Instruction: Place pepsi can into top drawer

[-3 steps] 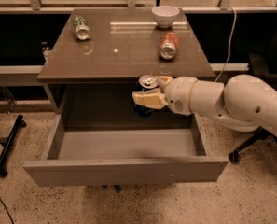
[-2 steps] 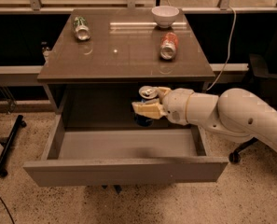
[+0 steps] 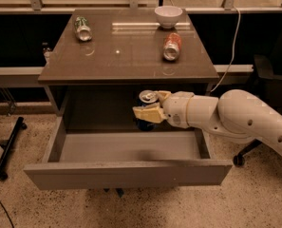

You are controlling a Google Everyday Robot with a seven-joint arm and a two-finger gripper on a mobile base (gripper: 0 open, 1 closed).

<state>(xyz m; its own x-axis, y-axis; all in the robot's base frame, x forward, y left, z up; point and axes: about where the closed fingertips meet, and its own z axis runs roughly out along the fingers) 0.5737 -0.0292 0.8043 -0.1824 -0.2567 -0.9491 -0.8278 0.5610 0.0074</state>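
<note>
Grey-brown front panel: the top drawer [image 3: 126, 172] is pulled fully open, nearest the camera; its floor looks bare.
End effector: the end effector [image 3: 147, 112] sits over the back of the drawer, right of centre, just under the worktop edge, clenched around the pepsi can [image 3: 148, 97].
Pepsi can: upright, silver top showing above the fingers and dark blue body below; its base is still well above the drawer floor.
Arm: the white arm [image 3: 235, 118] comes in from the right, over the drawer's right wall.
Worktop: the worktop [image 3: 126, 61] carries an orange-red can [image 3: 171, 46] and a green-white can [image 3: 82, 28], both lying on their sides, and a white bowl [image 3: 168, 16] at the far edge.
Progress (judgement): drawer open, can grasped and carried inside the drawer's outline. Left to do: set it down, release, pull the arm clear.
</note>
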